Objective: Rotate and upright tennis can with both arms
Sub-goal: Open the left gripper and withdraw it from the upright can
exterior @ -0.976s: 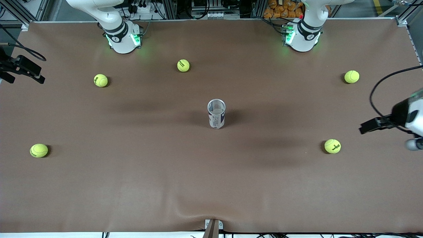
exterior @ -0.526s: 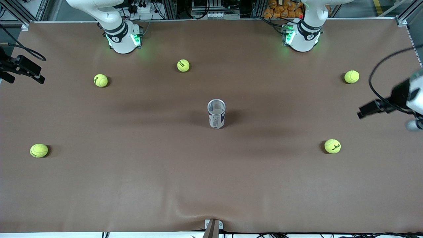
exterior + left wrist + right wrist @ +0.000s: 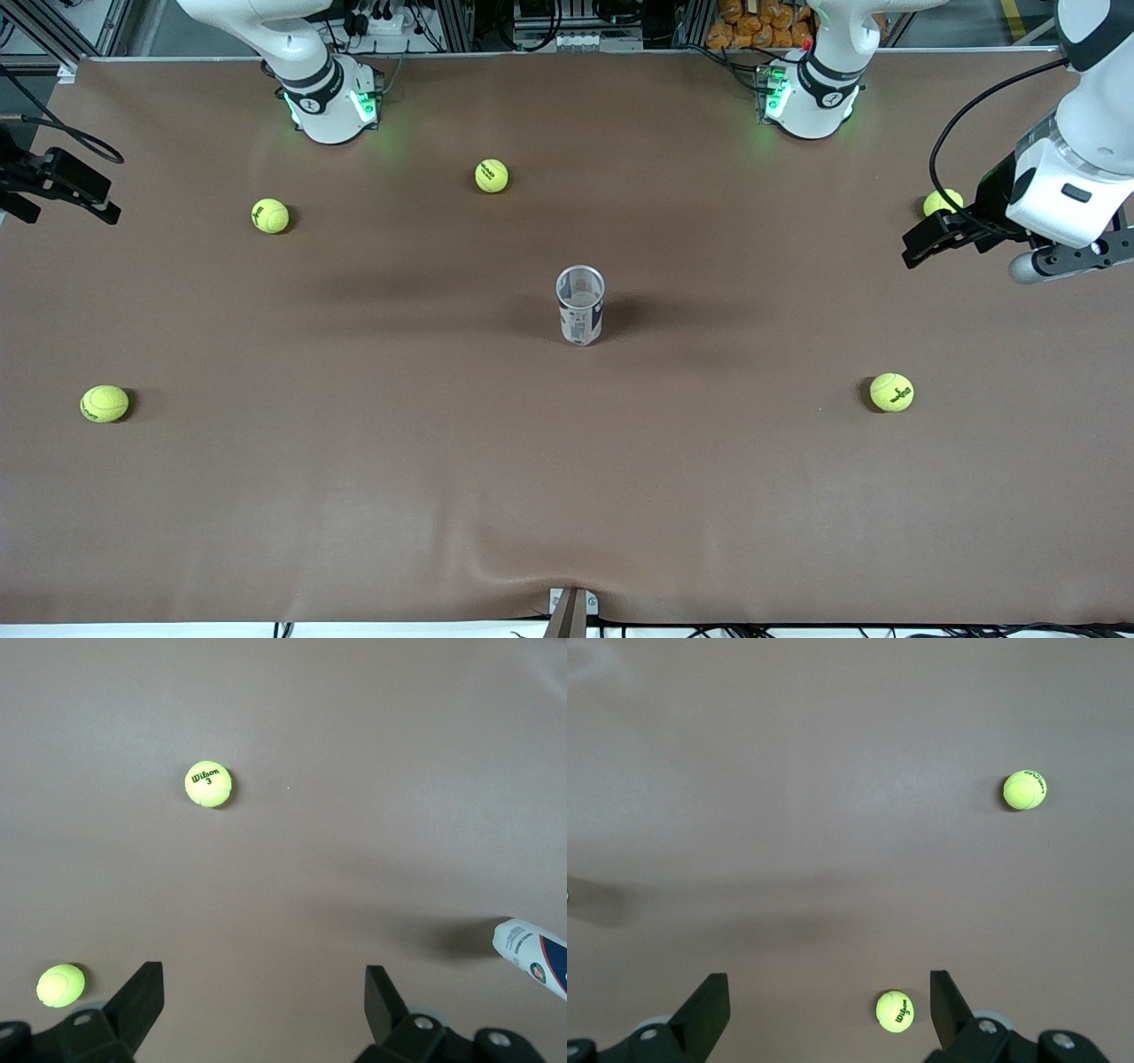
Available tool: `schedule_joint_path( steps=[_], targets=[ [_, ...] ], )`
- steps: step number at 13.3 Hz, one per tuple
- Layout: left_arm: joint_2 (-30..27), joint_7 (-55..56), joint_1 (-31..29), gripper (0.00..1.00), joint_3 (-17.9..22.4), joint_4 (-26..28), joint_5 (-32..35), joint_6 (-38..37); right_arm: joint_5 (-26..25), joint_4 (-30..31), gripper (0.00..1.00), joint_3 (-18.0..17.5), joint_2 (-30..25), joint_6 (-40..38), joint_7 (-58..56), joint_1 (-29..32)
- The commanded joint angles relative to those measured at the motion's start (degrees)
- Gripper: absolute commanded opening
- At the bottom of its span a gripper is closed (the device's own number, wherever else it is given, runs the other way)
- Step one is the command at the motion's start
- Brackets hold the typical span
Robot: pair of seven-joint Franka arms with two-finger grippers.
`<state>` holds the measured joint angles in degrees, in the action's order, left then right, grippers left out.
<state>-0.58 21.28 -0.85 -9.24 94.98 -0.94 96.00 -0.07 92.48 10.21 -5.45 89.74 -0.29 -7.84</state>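
Both tools well apart from tennis can

The tennis can stands upright mid-table, the left gripper high over the left arm's end.

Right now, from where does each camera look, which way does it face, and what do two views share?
Front view: high, across the table, facing both bases; upright tennis can at centre, left end effector near the table's edge.
Left wrist view: looks down past its own open fingers at two balls and the can.
Right wrist view: looks down past the right end effector at two balls.
Front and left wrist views share the can.
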Motion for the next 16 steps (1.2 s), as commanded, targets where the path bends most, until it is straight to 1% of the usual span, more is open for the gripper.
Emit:
schedule_joint_path(
  steps=[1,6,7,8,13,14,15,16],
  targets=[
    [-1.1,-0.8,-0.6,1.0,0.0,1.3,0.5,1.2,0.5,-0.7,1.0,0.1,-0.1,-0.6,0.2,-0.2],
    [-0.3,-1.9,-0.7,1.0,0.5,-0.6,0.7,1.3,0.5,-0.7,1.0,0.1,-0.1,-0.6,0.2,-0.2],
    [-0.3,-2.5,-1.6,1.0,0.5,-0.9,0.6,1.3,0.5,-0.7,1.0,0.1,-0.1,-0.6,0.1,-0.2],
    [-0.3,-4.1,-2.0,1.0,0.5,-1.1,0.5,1.3,0.5,-0.7,1.0,0.1,-0.1,-0.6,0.1,-0.2],
    [-0.2,-4.6,-1.9,1.0,0.7,-0.9,0.4,1.2,0.6,-0.8,1.0,0.1,-0.1,-0.6,0.2,-0.2],
    [-0.4,-4.6,-0.1,1.0,2.7,-0.8,0.4,1.2,0.5,-0.9,1.0,0.1,0.1,-0.6,0.2,-0.2],
    [-0.6,-4.7,3.9,1.0,7.0,-0.7,0.4,1.2,0.6,-1.0,1.0,0.1,0.2,-0.5,0.2,-0.2],
    [-0.6,-5.7,6.1,1.0,10.3,-0.8,0.3,1.2,0.6,-1.2,1.0,0.1,0.3,-0.5,0.2,-0.2]
  ],
)
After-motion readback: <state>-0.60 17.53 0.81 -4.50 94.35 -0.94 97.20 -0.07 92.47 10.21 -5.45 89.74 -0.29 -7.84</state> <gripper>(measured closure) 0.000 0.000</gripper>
